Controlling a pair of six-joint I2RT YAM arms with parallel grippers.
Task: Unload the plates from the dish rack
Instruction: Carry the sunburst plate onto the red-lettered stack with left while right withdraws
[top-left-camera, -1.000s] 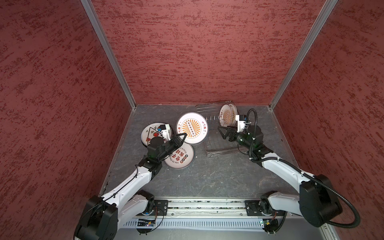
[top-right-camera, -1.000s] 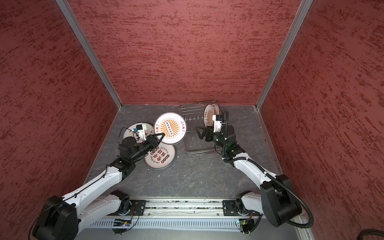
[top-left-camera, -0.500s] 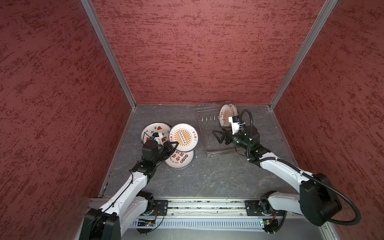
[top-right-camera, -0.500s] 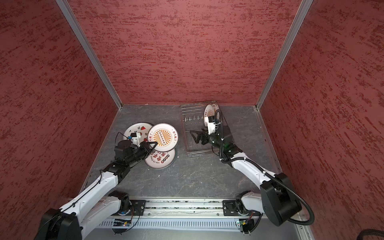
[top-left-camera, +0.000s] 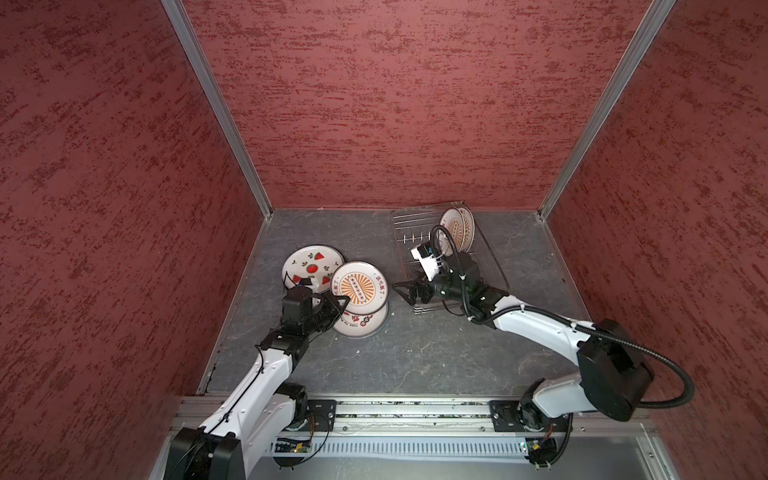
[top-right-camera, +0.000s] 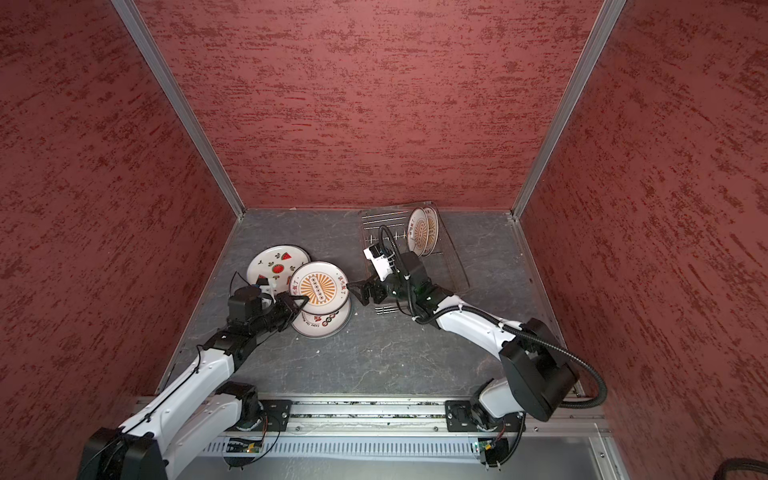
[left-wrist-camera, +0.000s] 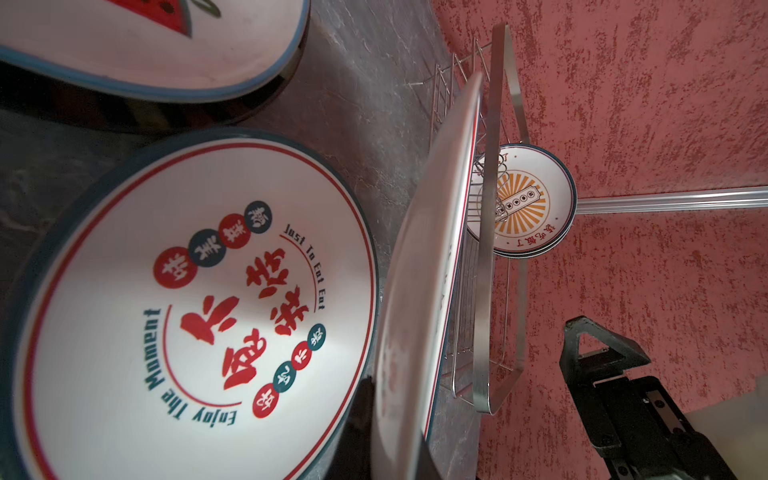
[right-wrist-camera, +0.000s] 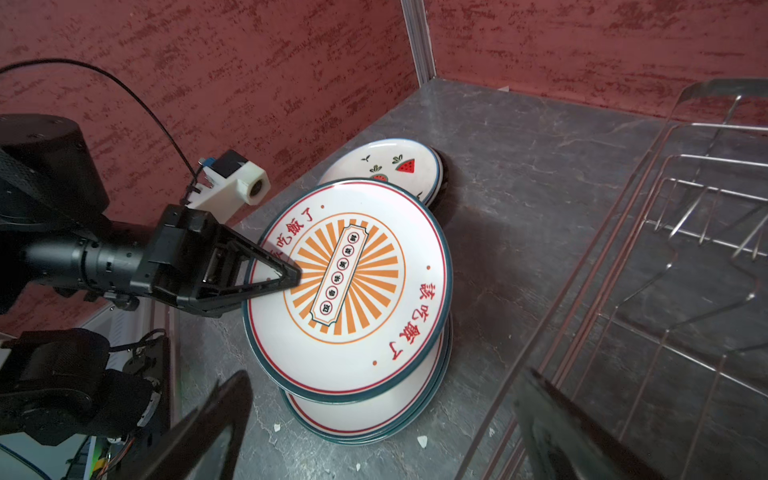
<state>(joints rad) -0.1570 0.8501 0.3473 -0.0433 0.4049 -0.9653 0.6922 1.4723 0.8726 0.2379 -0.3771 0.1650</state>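
Orange sunburst on a white, teal-rimmed plate (right-wrist-camera: 349, 291), red characters around.

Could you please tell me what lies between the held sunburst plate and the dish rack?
Only the open right gripper, hovering over bare table, in both top views.

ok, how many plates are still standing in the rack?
2. Both stand on edge at the far end of the rack, pressed close together: the front plate shows an orange sunburst, the back plate peeks out behind it. Another could be hidden behind them.
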